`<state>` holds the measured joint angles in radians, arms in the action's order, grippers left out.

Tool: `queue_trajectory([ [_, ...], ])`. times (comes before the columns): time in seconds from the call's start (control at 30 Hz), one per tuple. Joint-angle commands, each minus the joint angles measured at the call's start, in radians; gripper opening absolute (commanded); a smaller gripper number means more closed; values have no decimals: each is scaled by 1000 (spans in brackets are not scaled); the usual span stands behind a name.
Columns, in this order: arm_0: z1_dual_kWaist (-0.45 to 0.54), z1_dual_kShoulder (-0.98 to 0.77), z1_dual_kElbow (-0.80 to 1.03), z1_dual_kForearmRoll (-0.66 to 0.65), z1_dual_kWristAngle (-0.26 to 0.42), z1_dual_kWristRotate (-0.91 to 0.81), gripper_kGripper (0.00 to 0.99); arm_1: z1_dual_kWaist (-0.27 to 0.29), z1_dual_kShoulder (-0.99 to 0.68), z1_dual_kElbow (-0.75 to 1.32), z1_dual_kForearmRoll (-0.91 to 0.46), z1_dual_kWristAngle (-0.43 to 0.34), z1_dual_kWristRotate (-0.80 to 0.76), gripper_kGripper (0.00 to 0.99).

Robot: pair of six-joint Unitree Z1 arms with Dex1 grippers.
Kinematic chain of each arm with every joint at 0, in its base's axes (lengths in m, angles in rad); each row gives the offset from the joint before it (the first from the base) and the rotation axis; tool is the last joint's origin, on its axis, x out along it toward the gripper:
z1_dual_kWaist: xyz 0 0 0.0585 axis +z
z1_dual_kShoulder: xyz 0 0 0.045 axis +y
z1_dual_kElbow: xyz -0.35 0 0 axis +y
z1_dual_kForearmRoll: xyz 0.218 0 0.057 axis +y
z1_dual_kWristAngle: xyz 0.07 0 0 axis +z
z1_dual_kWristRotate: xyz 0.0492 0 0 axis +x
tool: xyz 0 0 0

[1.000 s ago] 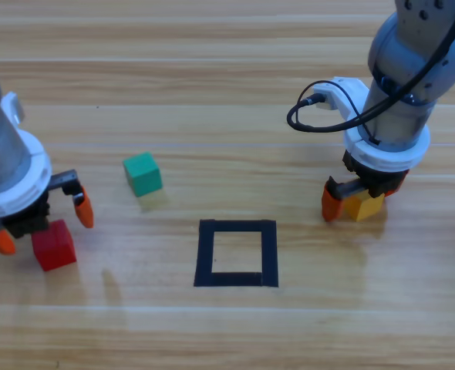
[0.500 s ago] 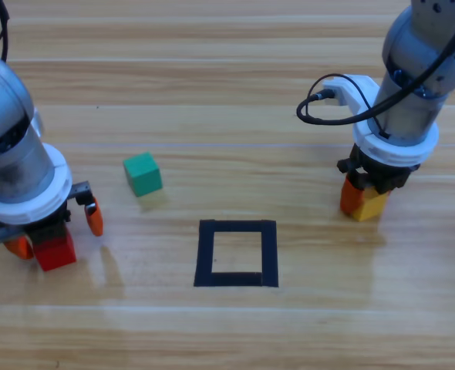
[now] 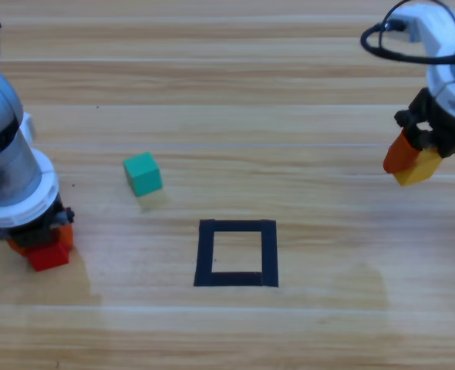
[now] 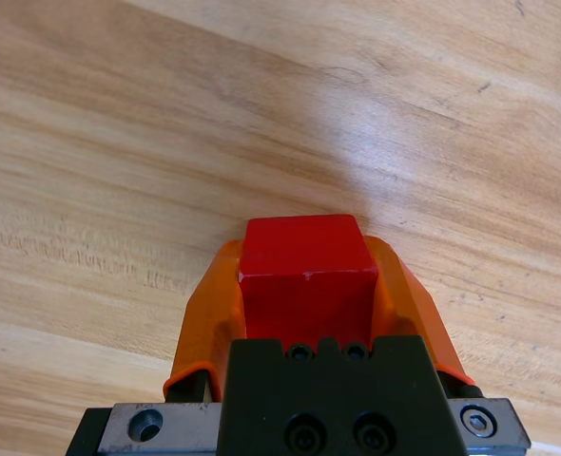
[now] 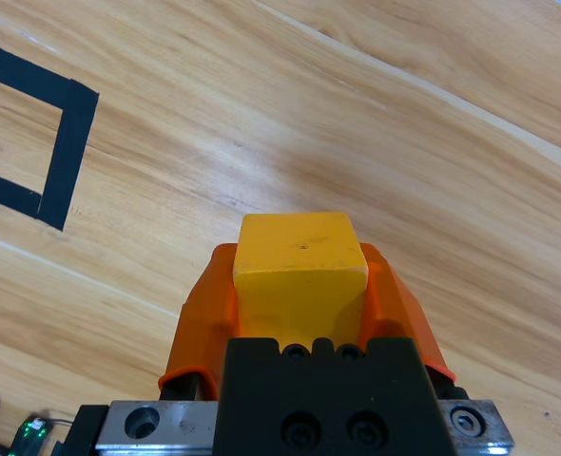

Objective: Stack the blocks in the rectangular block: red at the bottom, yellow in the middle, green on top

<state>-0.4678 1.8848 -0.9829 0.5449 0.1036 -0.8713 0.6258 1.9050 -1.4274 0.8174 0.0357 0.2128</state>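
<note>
Three cubes: left gripper (image 3: 38,240) clamps red (image 3: 48,256), right gripper (image 3: 412,160) clamps yellow (image 3: 418,167), green (image 3: 143,173) free.

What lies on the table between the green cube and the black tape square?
Nothing: in the high view, only bare wood separates the green cube from the black tape square.

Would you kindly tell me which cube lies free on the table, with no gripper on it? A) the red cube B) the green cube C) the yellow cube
B: the green cube sits alone on the wood, while the left gripper is shut on the red cube and the right gripper on the yellow cube.
</note>
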Motion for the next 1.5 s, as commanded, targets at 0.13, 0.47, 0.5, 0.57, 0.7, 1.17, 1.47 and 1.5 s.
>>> queue_trajectory([
  [0.13, -42, 112, -184, 93, -8, 179, 64, 8, -30, 39, 9, -20, 46, 0],
  [0.47, -242, 224, -415, 135, -122, 382, 63, 8, -43, 50, 19, -20, 157, 0],
  [0.5, -264, 227, -424, 136, -124, 393, 63, 8, -41, 51, 19, -19, 158, 0],
  [0.57, -310, 231, -454, 150, -127, 408, 63, 8, -40, 53, 19, -17, 165, 0],
  [0.7, -345, 232, -504, 187, -117, 390, 63, 8, -35, 50, 19, -16, 162, 0],
  [1.17, -428, 338, -698, 357, -22, 37, 64, 8, -23, 42, 22, 30, 131, 0],
  [1.47, -433, 346, -747, 408, -21, -60, 66, 8, -23, 44, 22, 36, 119, 0],
  [1.5, -433, 347, -751, 411, -19, -68, 64, 8, -23, 44, 22, 36, 119, 0],
])
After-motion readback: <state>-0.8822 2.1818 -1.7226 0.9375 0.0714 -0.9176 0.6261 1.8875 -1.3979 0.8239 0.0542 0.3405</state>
